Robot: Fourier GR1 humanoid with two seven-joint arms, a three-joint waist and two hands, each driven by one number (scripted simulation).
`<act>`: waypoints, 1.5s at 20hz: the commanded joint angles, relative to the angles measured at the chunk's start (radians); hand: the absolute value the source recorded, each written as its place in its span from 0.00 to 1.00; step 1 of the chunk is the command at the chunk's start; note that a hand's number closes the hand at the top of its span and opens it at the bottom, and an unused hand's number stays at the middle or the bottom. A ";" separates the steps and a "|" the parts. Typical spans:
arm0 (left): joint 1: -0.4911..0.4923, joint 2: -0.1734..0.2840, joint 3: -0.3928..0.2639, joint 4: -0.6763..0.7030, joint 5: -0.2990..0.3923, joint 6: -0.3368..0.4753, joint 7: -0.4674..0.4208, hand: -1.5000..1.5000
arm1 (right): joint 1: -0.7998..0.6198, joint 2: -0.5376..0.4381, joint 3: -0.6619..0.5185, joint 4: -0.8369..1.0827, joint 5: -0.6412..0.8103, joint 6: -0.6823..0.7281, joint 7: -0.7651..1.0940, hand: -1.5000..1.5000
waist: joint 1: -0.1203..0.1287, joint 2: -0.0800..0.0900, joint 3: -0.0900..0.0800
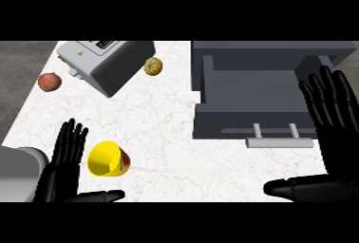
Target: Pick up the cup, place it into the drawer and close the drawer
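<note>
On the pale marbled worktop (175, 137) the yellow cup (108, 159) stands upright just beside the left hand (63, 166), fingers straight and empty like the right hand (329, 118) by the open drawer (252, 95), so a sideways grasp may tip it over.

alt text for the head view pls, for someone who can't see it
A yellow cup stands upright on a white counter beside the open left hand. The open right hand is by an open grey drawer. A toaster, an onion and a potato sit farther back.
</note>
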 commanded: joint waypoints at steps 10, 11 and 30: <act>-0.073 0.055 0.118 0.269 0.055 -0.109 -0.136 0.00 | 0.026 -0.028 -0.048 -0.019 -0.058 0.044 0.014 0.00 | -0.001 0.000 0.000; -0.029 0.014 0.068 0.278 0.002 -0.082 -0.182 0.00 | 0.036 -0.002 -0.003 -0.054 -0.028 0.025 0.025 0.00 | -0.001 0.000 0.000; -0.235 0.041 0.174 0.737 -0.005 -0.091 -0.418 0.00 | 0.005 0.012 0.025 -0.089 0.001 -0.005 0.081 0.00 | -0.002 0.000 0.000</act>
